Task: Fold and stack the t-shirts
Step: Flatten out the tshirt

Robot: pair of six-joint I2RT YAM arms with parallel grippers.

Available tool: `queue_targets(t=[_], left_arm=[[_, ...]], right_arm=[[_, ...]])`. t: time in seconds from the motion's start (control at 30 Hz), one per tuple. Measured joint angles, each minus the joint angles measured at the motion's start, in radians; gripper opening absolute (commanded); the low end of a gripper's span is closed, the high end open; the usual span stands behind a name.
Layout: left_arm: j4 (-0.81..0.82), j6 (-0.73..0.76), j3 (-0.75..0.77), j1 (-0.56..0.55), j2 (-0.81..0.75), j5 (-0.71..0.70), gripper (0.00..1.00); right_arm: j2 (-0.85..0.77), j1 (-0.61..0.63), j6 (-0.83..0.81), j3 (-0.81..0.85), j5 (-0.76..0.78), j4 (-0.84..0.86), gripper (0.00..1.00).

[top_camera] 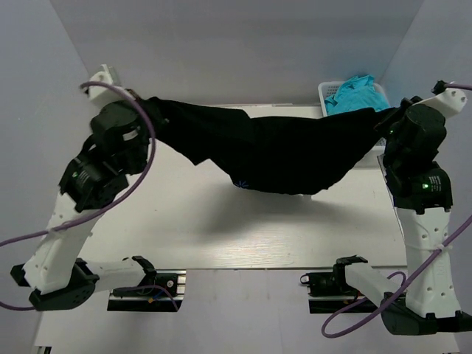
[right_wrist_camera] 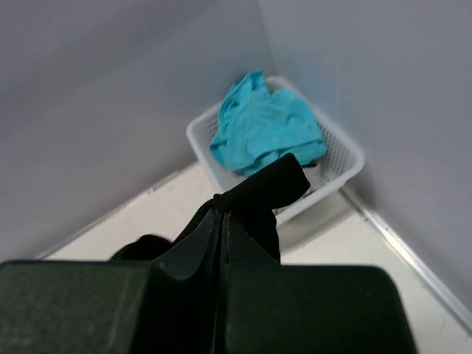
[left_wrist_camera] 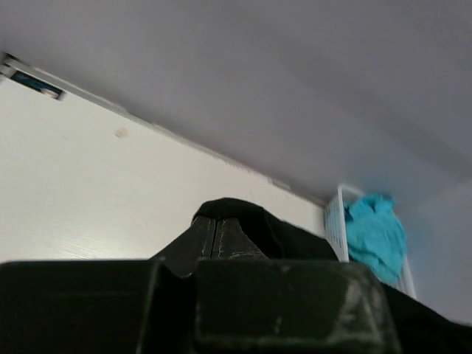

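Black t-shirt (top_camera: 273, 151) stretched as a sagging band between the two arms and hanging clear of the white bench (top_camera: 184, 221), on which it casts a soft shadow; the sag is deepest right of centre. The top view alone shows the whole span and both ends: the left claw (top_camera: 140, 102) holds the cloth at upper left, the right claw (top_camera: 391, 118) at upper right, just in front of the white basket (top_camera: 324, 92) at the far right corner of the bench. A teal t-shirt (top_camera: 355, 90) lies crumpled inside that basket. The left wrist view shows what the top view cannot: the left claw (left_wrist_camera: 219, 230) with its jaws pressed together on a fold of black fabric that bulges above the tips, the basket and its teal contents lying well beyond, against the grey wall (left_wrist_camera: 295, 88). The right wrist view likewise shows the right claw (right_wrist_camera: 223, 214) clamped narrow on a tuft of black cloth, directly before the basket's near rim. Purple cables (top_camera: 140, 177) loop from both arms, visible only from above
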Motion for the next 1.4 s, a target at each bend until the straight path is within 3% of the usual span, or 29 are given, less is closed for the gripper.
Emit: queue_targets(t=[0.23, 0.37, 0.63, 1.03, 1.4], left_arm=[[-0.049, 0.001, -0.008, -0.001, -0.164, -0.254, 0.00], [-0.064, -0.008, -0.016, -0.010, -0.248, -0.318, 0.00], [-0.052, -0.001, -0.030, -0.012, -0.331, -0.305, 0.00], [-0.018, 0.100, 0.059, -0.012, -0.129, -0.343, 0.00], [0.048, 0.125, 0.114, -0.014, -0.261, -0.269, 0.00]], right_arm=[[-0.051, 0.002, -0.108, 0.043, 0.179, 0.026, 0.00], [-0.090, 0.005, -0.153, 0.043, 0.248, 0.051, 0.00], [-0.153, 0.011, -0.192, 0.074, 0.226, 0.092, 0.00], [-0.021, 0.010, -0.267, 0.172, 0.257, 0.107, 0.00], [-0.060, 0.012, -0.384, 0.332, 0.235, 0.183, 0.00]])
